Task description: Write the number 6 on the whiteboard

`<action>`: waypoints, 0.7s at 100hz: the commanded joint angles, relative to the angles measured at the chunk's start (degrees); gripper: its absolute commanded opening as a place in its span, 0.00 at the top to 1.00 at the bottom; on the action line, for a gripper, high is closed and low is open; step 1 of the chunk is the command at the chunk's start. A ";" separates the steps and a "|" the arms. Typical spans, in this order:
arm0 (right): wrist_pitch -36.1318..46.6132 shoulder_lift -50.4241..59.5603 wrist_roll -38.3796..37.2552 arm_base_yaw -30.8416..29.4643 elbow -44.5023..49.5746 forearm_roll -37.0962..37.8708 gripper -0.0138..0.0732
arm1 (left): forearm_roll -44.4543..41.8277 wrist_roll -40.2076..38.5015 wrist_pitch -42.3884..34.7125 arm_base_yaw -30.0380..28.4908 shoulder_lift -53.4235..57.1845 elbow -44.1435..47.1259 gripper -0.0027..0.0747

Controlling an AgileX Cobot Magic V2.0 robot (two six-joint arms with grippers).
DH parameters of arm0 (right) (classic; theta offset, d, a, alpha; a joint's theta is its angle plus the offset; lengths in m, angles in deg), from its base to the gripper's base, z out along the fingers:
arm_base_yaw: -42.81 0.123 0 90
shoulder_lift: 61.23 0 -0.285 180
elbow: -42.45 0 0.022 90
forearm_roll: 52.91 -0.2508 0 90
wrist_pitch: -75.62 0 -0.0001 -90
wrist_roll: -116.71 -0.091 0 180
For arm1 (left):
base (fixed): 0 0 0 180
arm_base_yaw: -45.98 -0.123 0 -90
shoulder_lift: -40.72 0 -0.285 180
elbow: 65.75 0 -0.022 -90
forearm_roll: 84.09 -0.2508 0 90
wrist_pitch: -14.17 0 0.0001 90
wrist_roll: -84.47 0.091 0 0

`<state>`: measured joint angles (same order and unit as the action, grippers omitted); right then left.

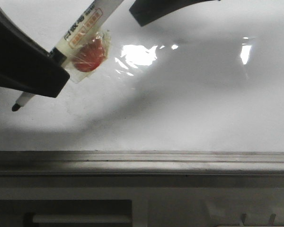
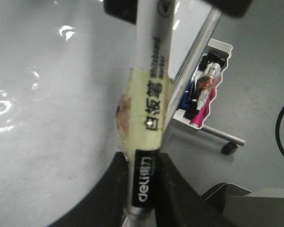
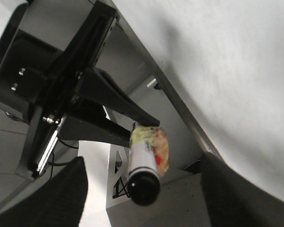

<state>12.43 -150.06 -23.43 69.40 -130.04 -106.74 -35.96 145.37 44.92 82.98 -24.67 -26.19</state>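
The whiteboard (image 1: 189,104) fills the front view, glossy with faint grey smudges. No number 6 shows on it. My left gripper (image 1: 42,71) is shut on a white marker (image 1: 80,30) with yellow tape and a red plastic-wrapped lump. The marker's black tip (image 1: 16,107) points down-left, well clear of the board. In the left wrist view the fingers (image 2: 175,189) clamp the marker (image 2: 149,109) at its black label. My right gripper (image 1: 156,10) is at the top edge. Its fingers (image 3: 61,198) are spread wide, open and empty, with the marker's black end cap (image 3: 143,187) in front, untouched.
A grey metal ledge (image 1: 142,163) runs along the board's lower edge. Beyond the board's edge, a white tray (image 2: 217,52) holds several markers. Glare patches (image 1: 137,54) lie on the board near the marker.
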 commanded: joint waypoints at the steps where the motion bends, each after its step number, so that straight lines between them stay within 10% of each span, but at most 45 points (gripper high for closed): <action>1: 0.53 0.26 0.84 1.07 -2.28 -2.89 0.41 | 1.85 -0.45 -2.27 0.45 0.47 -1.90 0.99; 27: 0.42 -1.44 4.37 1.95 -2.53 -3.31 0.92 | 2.46 -0.45 -2.70 0.45 0.47 -1.90 0.99; 45: -0.04 -1.44 5.45 1.95 -2.53 -3.99 0.91 | 2.54 -0.45 -2.70 0.45 0.47 -1.90 0.94; 70: 4.78 2.53 5.48 1.95 -1.83 -1.27 0.89 | 2.54 -0.45 -3.37 0.19 2.15 -1.90 0.27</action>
<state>14.55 -151.92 -19.08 71.32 -130.66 -105.81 -35.70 145.24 44.34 82.98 -24.55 -26.19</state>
